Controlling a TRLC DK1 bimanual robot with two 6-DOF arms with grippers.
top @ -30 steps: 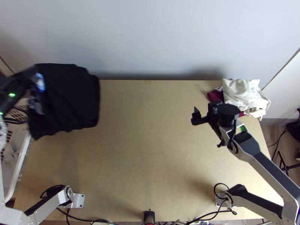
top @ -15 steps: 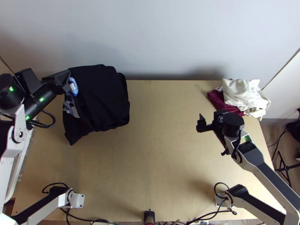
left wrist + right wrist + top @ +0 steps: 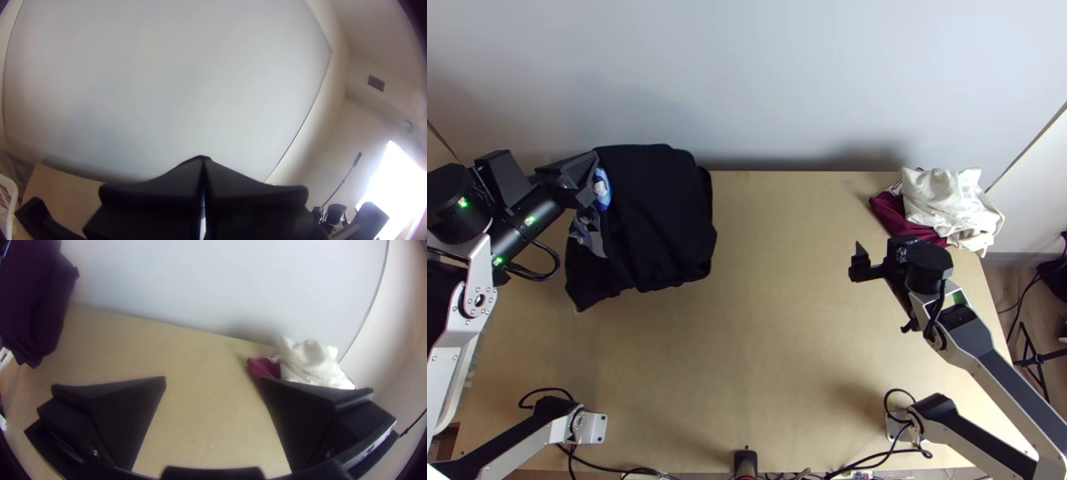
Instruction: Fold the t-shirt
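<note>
Pale wall [image 3: 747, 80] backs the light wooden table [image 3: 771, 320]. The black t-shirt [image 3: 655, 216] hangs, loosely doubled, from the closed left gripper [image 3: 593, 173] over the table's far left area. Lower slowly toward mid-table, letting the free edge land first; then bring the open right gripper [image 3: 213, 380] to a loose corner and spread before folding. Top view: reveals the blue patterned patch [image 3: 601, 189] near the grip. Right wrist view: reveals the right gripper's wide gap.
</note>
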